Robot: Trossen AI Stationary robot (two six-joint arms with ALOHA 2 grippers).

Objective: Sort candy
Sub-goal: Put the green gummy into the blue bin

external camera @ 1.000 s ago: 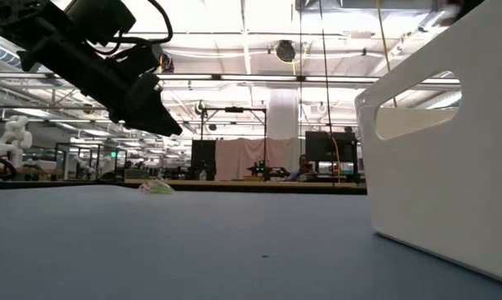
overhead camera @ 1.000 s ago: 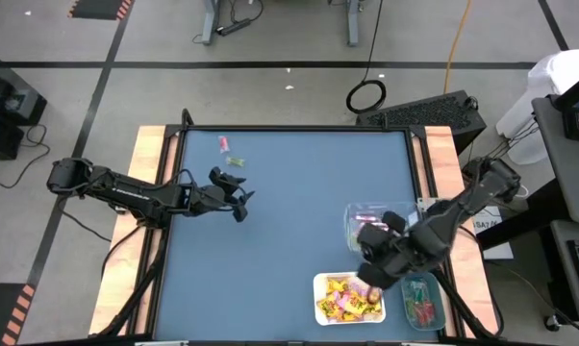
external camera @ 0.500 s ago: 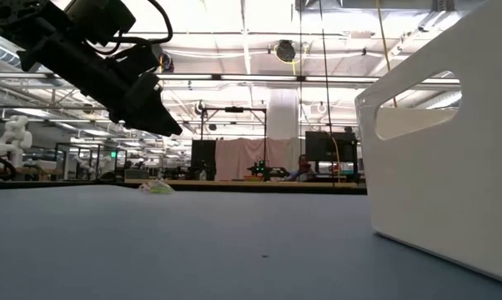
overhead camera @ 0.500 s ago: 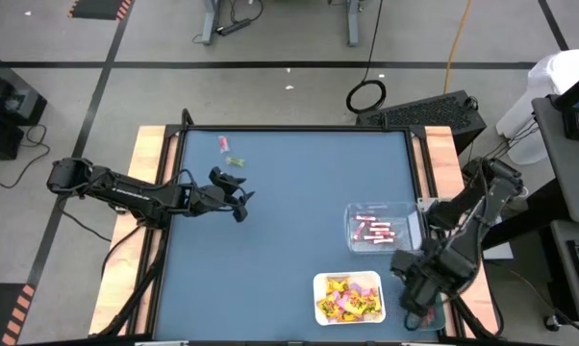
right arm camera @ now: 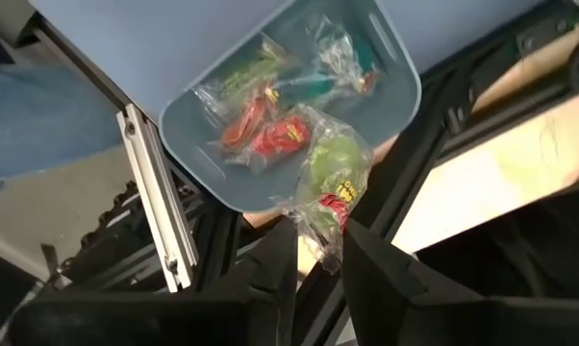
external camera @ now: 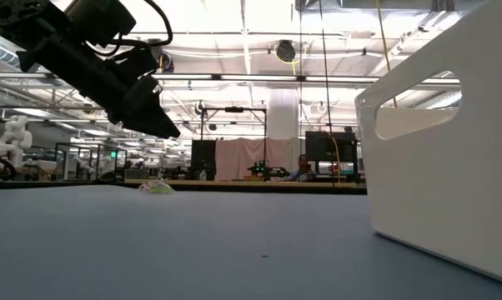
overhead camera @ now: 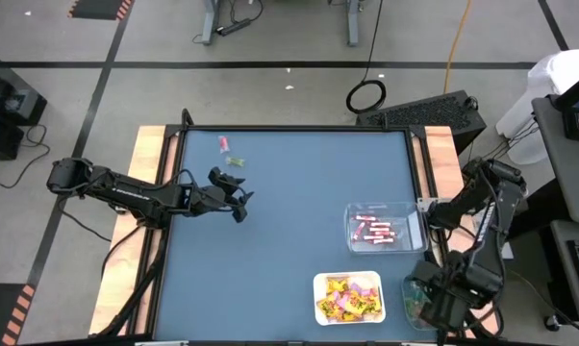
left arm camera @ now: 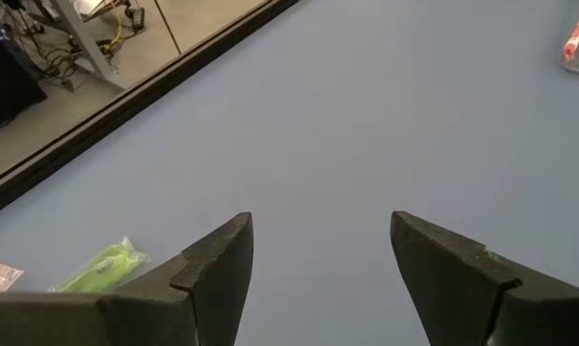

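A green wrapped candy (right arm camera: 330, 183) is clamped by the right gripper (right arm camera: 318, 252) above the green-tinted tray (right arm camera: 393, 72); the left gripper (left arm camera: 320, 252) is held unclenched, empty.

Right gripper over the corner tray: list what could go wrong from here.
1. The right gripper pinches a green wrapped candy only by its wrapper edge, at the rim of the green-tinted tray; released here, it may land on the rim or fall off the table edge.
2. The tray sits at the table corner, so a nudge might push it off.
3. The loose green candy and pink candy remain near the open left gripper, unsorted.
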